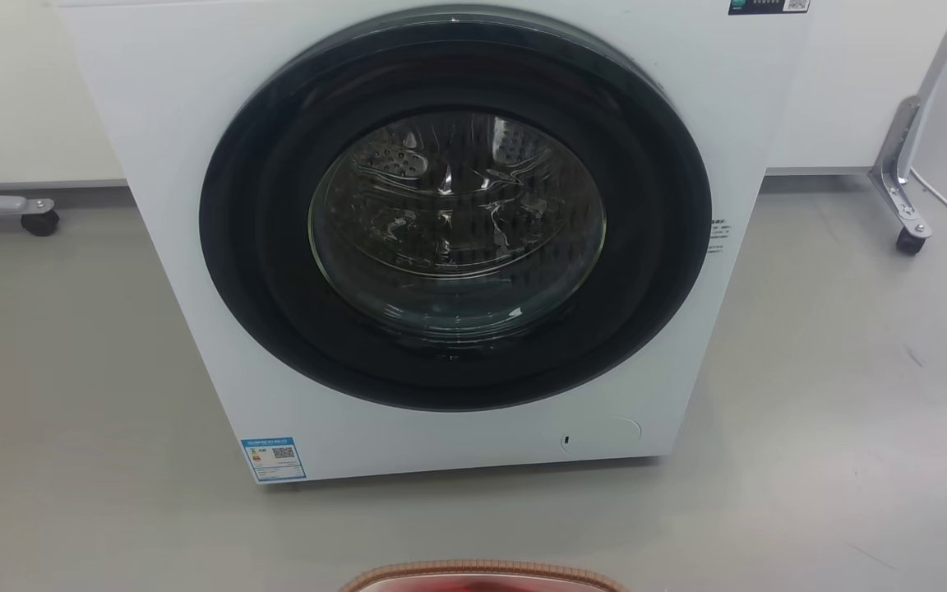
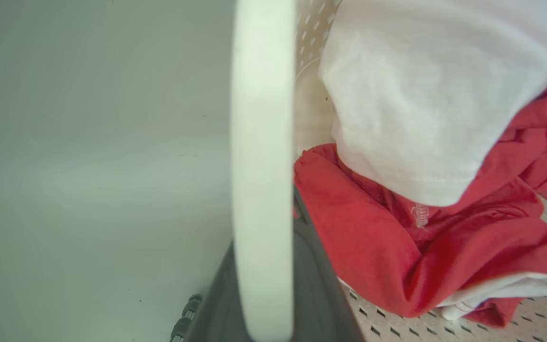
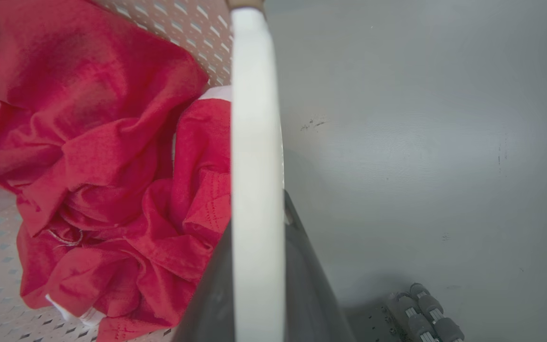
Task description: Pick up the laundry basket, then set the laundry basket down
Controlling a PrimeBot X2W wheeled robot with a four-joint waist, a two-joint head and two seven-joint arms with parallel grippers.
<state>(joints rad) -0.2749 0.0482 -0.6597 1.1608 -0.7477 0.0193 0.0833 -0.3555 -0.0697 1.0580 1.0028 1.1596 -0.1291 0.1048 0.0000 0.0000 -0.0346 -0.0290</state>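
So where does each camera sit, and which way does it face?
Head view: on the head, facing forward and down at the washer; laundry basket rim at the bottom.
Left wrist view: on the left wrist, looking along the left end effector straddling a white handle.
Right wrist view: likewise, right end effector, other white handle.
Both wrist views share the red cloth.

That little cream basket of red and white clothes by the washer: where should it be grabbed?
By the white loop handles of the cream-white perforated plastic laundry basket, one on each side: left tool on one, right tool on the other. Each loop is a thin band that fits between two fingers, and lifting both sides likely keeps it level.
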